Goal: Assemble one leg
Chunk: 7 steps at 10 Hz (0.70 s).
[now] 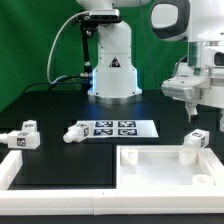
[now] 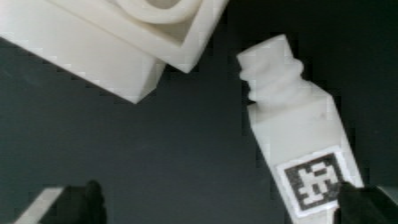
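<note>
A leg (image 1: 197,139), a short white block with a black-and-white tag, lies on the dark table just behind the large white rimmed panel (image 1: 160,176). My gripper (image 1: 191,110) hangs above it, open and empty. In the wrist view the same leg (image 2: 294,120) lies lengthways with its tag end close to one dark fingertip (image 2: 375,200). The other fingertip (image 2: 71,205) is well clear of it. The gripper (image 2: 222,206) has bare table and part of the leg between the tips. A corner of the panel (image 2: 125,50) shows beside the leg.
Three more legs lie on the exterior view's left (image 1: 25,137) and by the marker board (image 1: 75,132). The marker board (image 1: 118,128) lies mid-table. A white peg (image 1: 186,153) stands inside the panel. The robot base (image 1: 112,70) stands behind.
</note>
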### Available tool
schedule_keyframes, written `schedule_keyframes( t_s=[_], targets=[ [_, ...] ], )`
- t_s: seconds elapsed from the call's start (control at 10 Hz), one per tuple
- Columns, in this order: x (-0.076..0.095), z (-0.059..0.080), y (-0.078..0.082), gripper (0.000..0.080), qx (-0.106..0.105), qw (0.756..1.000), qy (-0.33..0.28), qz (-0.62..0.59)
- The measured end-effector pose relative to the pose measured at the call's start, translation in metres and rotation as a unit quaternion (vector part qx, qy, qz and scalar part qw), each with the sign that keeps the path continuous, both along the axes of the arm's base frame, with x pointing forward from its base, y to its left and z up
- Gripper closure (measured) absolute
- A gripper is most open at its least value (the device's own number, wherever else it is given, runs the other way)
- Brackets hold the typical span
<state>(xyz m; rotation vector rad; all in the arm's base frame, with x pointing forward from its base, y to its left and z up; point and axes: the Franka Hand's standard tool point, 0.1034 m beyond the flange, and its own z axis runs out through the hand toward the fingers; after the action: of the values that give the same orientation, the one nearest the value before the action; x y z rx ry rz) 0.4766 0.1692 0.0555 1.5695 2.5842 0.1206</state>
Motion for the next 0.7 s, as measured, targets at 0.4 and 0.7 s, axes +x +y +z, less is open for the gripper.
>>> schedule_keyframes(
  t_s=[0.4,0.7],
  targets=[
    [-0.015,-0.025,-0.009,0.015,0.008,1.0,0.01,0.026],
    [-0.018,-0.035,-0.017,0.015,0.006,1.0,0.02,0.02]
  ],
)
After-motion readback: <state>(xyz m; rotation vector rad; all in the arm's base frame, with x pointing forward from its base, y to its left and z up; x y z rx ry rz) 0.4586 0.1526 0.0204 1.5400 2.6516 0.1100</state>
